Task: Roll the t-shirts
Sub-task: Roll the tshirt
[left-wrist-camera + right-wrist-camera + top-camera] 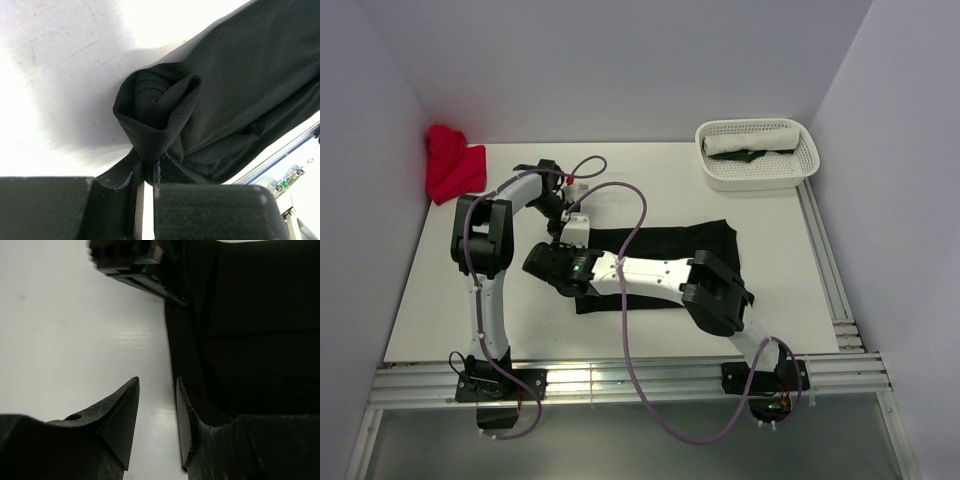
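A black t-shirt (665,245) lies flat in the middle of the table, its left end loosely folded. In the left wrist view this end (160,100) is a loose, open fold. My left gripper (147,162) is shut on a fold of its outer layer, and from above it (563,222) sits at the shirt's far-left corner. My right gripper (545,265) is at the shirt's near-left edge. In its wrist view it (156,382) is open with bare table between the fingers, and the right finger (185,415) lies along the shirt's edge (250,340).
A red shirt (452,168) is heaped at the back left against the wall. A white lattice basket (757,180) at the back right holds a white roll (755,140) and a dark cloth. A metal rail (620,378) runs along the near edge.
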Controlling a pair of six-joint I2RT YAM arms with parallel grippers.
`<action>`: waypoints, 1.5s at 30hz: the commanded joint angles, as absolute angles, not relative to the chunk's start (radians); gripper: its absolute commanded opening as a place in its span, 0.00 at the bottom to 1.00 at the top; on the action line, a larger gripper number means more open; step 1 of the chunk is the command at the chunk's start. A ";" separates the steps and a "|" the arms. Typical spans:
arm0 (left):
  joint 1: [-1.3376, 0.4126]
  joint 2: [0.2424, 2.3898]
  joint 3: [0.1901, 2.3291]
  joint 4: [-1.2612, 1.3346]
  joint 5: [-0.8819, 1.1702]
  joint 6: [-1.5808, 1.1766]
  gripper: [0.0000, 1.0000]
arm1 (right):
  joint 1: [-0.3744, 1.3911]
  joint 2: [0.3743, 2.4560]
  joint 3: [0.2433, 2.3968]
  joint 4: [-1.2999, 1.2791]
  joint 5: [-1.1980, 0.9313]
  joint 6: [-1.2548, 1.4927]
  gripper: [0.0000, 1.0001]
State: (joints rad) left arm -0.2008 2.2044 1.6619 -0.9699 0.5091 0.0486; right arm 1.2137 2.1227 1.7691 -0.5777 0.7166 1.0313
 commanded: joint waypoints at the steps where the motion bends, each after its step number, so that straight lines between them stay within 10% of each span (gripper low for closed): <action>1: -0.212 2.229 1.680 -0.974 0.442 0.086 0.01 | 1.195 2.163 1.793 -0.539 0.822 0.917 0.43; 30: -0.230 2.255 1.709 -0.983 0.423 0.083 0.07 | 1.195 2.342 1.864 -0.646 0.793 0.963 0.43; 40: -0.229 2.250 1.759 -1.003 0.465 0.087 0.43 | 1.200 2.309 1.747 -0.632 0.660 1.066 0.42; 45: -0.207 2.249 1.885 -1.054 0.547 0.087 0.61 | 1.186 2.226 1.640 -0.494 0.591 1.084 0.26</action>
